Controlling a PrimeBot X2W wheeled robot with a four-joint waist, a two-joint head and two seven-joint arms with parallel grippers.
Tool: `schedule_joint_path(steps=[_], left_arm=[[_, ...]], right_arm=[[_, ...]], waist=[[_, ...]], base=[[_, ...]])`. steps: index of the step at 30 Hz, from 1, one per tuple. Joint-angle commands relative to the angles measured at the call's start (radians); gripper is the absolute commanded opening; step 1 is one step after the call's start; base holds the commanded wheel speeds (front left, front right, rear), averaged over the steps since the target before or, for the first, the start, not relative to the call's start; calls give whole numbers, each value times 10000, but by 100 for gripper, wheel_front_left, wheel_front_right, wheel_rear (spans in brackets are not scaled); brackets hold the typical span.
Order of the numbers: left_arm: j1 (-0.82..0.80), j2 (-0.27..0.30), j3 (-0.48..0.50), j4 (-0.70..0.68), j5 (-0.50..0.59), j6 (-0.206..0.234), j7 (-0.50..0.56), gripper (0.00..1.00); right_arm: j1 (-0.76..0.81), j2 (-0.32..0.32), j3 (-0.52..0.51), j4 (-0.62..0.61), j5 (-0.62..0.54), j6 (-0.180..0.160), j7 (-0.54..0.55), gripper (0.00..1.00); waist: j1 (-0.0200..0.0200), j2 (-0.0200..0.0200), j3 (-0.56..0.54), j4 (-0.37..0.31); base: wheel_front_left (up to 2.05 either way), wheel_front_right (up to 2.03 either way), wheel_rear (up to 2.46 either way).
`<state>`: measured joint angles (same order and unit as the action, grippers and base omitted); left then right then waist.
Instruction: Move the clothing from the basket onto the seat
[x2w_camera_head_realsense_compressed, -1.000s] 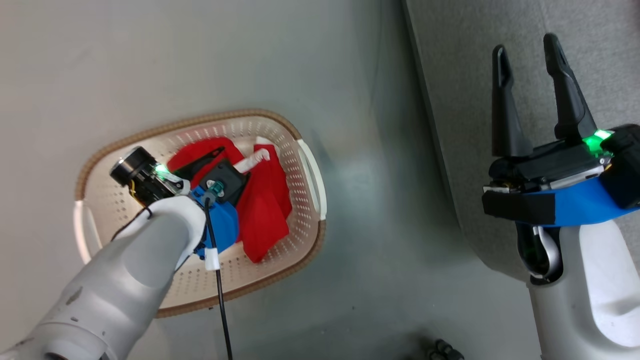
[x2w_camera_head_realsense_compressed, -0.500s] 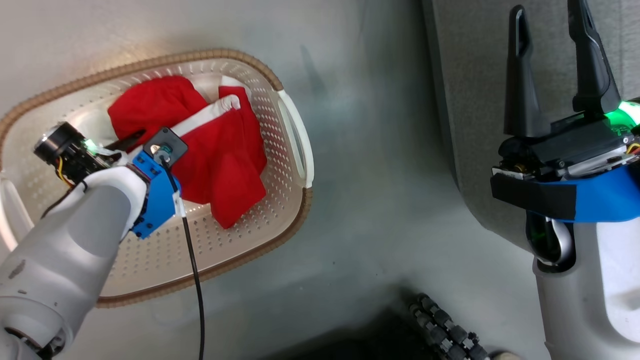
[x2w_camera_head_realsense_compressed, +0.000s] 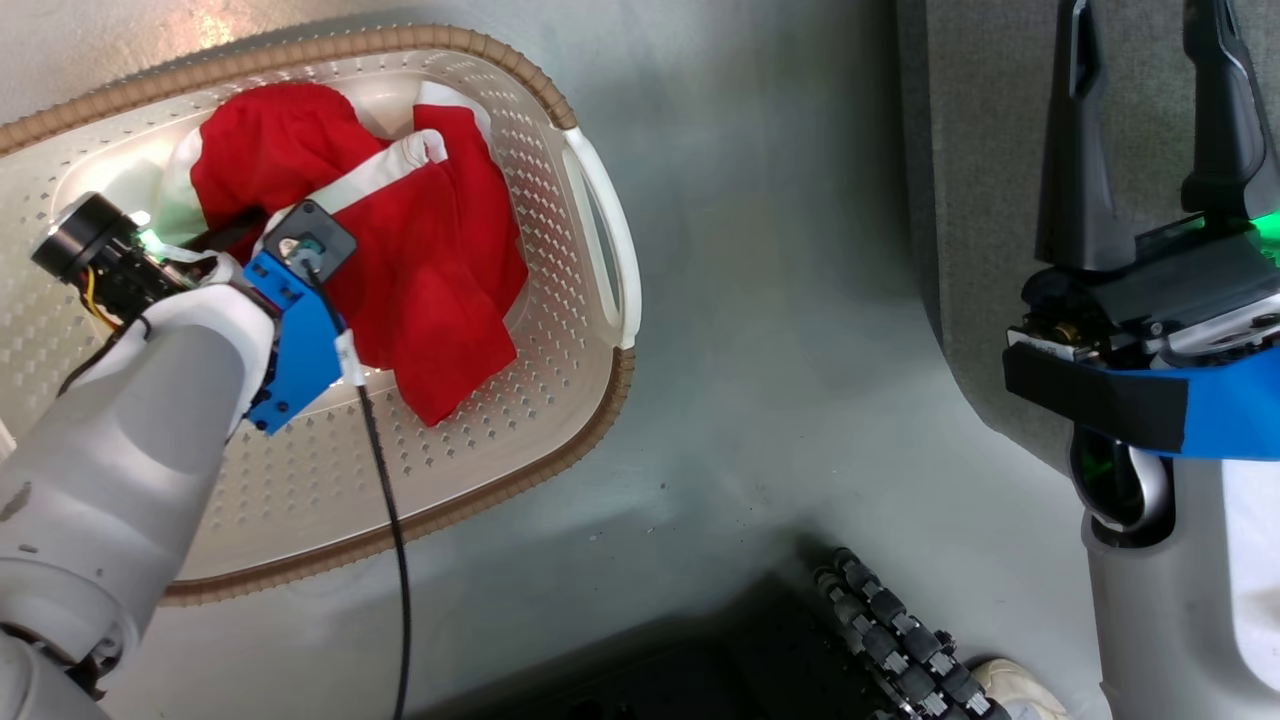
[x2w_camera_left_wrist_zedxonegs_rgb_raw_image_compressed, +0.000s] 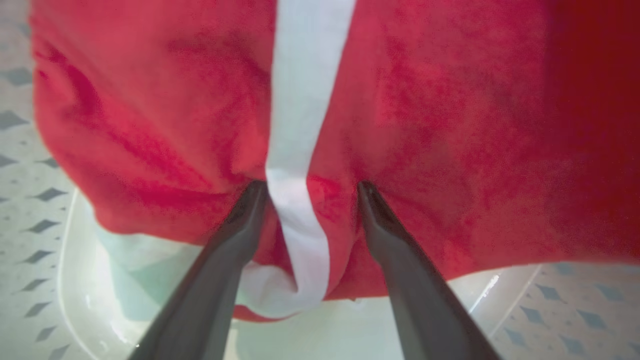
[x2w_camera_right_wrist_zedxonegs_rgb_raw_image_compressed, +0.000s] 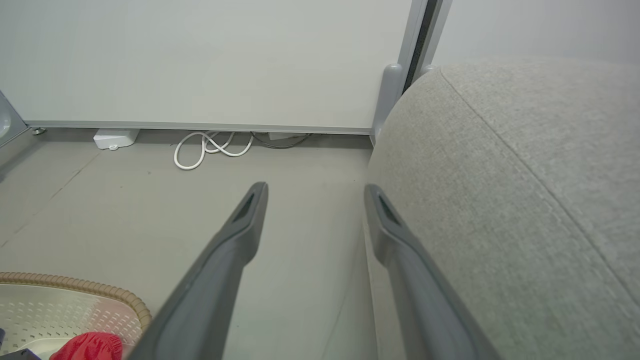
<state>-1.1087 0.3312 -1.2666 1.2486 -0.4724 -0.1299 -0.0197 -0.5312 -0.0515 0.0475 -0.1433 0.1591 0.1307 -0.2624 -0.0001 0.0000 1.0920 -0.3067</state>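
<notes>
My left fingers (x2w_camera_left_wrist_zedxonegs_rgb_raw_image_compressed: 310, 187) are spread, tips pressed into the soft red clothing with white bands (x2w_camera_head_realsense_compressed: 440, 250), straddling one band, inside the oval cream perforated basket with brown rim (x2w_camera_head_realsense_compressed: 600, 420). My right fingers (x2w_camera_right_wrist_zedxonegs_rgb_raw_image_compressed: 315, 189) hang parted and empty beside the grey fabric seat (x2w_camera_right_wrist_zedxonegs_rgb_raw_image_compressed: 500, 175).

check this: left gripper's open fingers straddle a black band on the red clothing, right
No: the band is white, not black. The left wrist view shows it between the open fingers of the left gripper, on the red clothing.
</notes>
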Motion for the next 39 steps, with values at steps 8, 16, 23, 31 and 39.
schedule_joint_path(steps=[8, 16, 23, 31, 39], left_arm=[[70, -233, -86, -125, -70, 10, 302, 0], [231, -444, -123, -511, -385, 4, -334, 0], [347, -765, 29, -703, -1150, 4, -1645, 0], [455, -1138, 296, -991, -1710, 4, -2418, 0], [1065, -1141, 1197, -2618, -1317, 281, -2464, 0]], right_arm=[[-251, 20, -122, -14, -139, 1, -38, 100], [-237, 20, -187, 144, -198, 1, -38, 100], [-59, 19, -283, 512, -390, 1, -38, 100], [417, 14, -457, 1100, -641, 1, -37, 100], [1143, 14, -745, 1568, -797, 1, -38, 100]], waist=[[1, 0, -152, 122], [1, 0, -694, 427], [1, 0, -1757, 978], [1, 0, -3427, 1526], [1, 0, -5247, 1855]], base=[[0, 0, 0], [0, 0, 0], [0, 0, 0], [0, 0, 0], [0, 0, 0]])
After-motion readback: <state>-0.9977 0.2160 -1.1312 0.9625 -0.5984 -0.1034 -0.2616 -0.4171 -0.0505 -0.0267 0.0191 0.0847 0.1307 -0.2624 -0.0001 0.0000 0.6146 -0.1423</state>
